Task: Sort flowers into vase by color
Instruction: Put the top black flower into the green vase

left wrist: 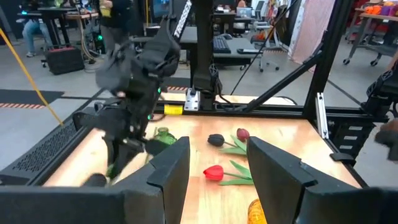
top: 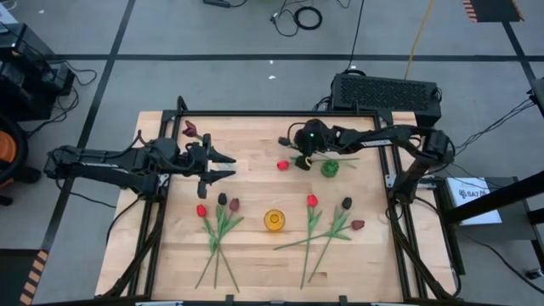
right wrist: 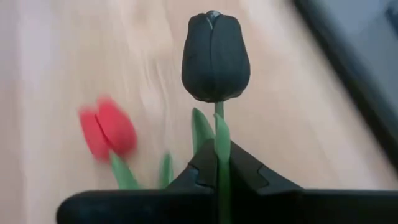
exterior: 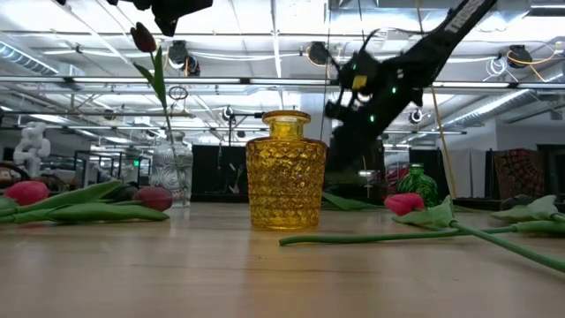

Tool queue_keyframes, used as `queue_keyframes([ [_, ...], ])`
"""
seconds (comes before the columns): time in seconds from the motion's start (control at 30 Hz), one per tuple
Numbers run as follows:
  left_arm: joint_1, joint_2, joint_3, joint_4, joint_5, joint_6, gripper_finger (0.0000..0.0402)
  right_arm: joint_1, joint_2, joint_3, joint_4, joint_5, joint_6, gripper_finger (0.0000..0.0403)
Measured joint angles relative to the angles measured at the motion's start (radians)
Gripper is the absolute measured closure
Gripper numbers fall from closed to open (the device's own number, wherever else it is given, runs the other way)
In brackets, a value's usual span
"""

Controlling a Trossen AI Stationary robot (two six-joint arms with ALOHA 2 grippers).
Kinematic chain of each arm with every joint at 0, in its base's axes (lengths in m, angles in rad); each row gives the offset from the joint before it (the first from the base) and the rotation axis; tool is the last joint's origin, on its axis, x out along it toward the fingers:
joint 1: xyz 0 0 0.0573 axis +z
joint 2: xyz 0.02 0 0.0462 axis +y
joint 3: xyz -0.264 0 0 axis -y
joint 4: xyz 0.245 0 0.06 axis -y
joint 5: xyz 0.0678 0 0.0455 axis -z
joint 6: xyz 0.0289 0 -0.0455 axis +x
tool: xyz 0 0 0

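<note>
The near-black tulip is clamped by its stem between the closed fingers of the right gripper, its head upright ahead of the fingertips. In the high view this gripper works at the far centre-right of the table, just beside the green vase. A red tulip lies on the wood just left of that vase; the right wrist view shows it beside the held stem.

The yellow vase stands at the near centre. Left of it lie three tulips, heads red, dark and maroon. Right of it lie three more, one red and two dark, their stems crossing.

The clear vase stands at the far left of the table with a maroon tulip upright in it.

The left gripper hovers at the left-centre of the table, near the clear vase, its fingers parted and holding nothing.
</note>
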Motion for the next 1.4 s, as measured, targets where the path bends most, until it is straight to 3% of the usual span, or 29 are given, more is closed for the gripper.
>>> queue_keyframes([
  [0.23,-0.001,-0.002,0.0,0.045,-0.029,-0.001,0.0236,0.002,-0.231,0.0,0.149,-0.004,0.031,0.04],
  [0.47,-0.005,-0.006,0.0,0.2,-0.07,-0.036,0.0236,0.011,-0.48,0.001,0.311,-0.022,0.075,0.0401],
  [0.77,-0.06,-0.026,0.0,0.23,-0.069,-0.008,0.0236,0.093,-0.752,0.001,0.326,-0.049,0.129,0.0402],
  [0.9,-0.067,-0.02,0.0,0.225,-0.069,0.006,0.0236,0.134,-0.827,0.002,0.299,-0.02,0.136,0.0402],
  [1.17,-0.067,0.01,-0.001,0.201,0.018,-0.001,0.0236,0.243,-0.881,0.001,0.028,-0.018,0.166,0.0403],
  [1.4,-0.067,0.059,-0.001,0.223,0.017,-0.002,0.0236,0.29,-0.895,-0.051,-0.006,-0.004,0.214,0.0403],
])
